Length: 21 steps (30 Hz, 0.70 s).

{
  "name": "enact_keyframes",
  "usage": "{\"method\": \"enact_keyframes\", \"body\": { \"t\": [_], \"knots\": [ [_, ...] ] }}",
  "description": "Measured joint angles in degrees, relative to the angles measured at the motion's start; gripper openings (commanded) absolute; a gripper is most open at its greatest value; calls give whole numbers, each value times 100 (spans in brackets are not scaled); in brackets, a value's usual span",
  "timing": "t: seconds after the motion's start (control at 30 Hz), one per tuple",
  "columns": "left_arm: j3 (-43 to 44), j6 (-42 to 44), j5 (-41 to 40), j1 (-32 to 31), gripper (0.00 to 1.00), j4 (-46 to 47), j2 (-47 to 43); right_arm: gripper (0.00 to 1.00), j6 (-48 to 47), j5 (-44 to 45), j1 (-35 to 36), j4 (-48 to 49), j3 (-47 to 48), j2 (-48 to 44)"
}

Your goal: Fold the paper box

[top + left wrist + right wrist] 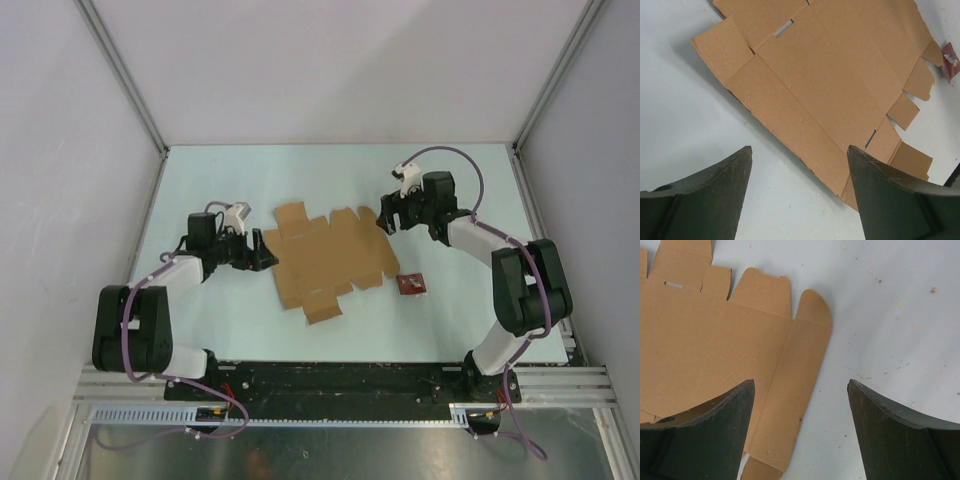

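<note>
On the table, the paper box lies flat, unfolded, between my left gripper and right gripper. Both gape empty. I'm at the approach, and I judge the next move is pinching an edge to lift.

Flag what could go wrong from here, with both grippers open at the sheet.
1. The paper box lies flat on the table; the open left gripper may just push it instead of lifting an edge.
2. The right gripper pressing from the opposite side could buckle it off its creases.
3. A shifted sheet could hit the red packet nearby.
</note>
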Motion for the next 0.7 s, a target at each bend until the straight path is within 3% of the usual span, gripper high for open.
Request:
{"method": "enact_keyframes", "body": {
  "t": [0.33,0.7],
  "knots": [
    [275,-155,227,13,76,-55,881,61,-227,-192,149,-15,2,164],
    [535,-313,376,26,69,-57,1346,56,-372,-452,208,-122,2,409]
  ]
}}
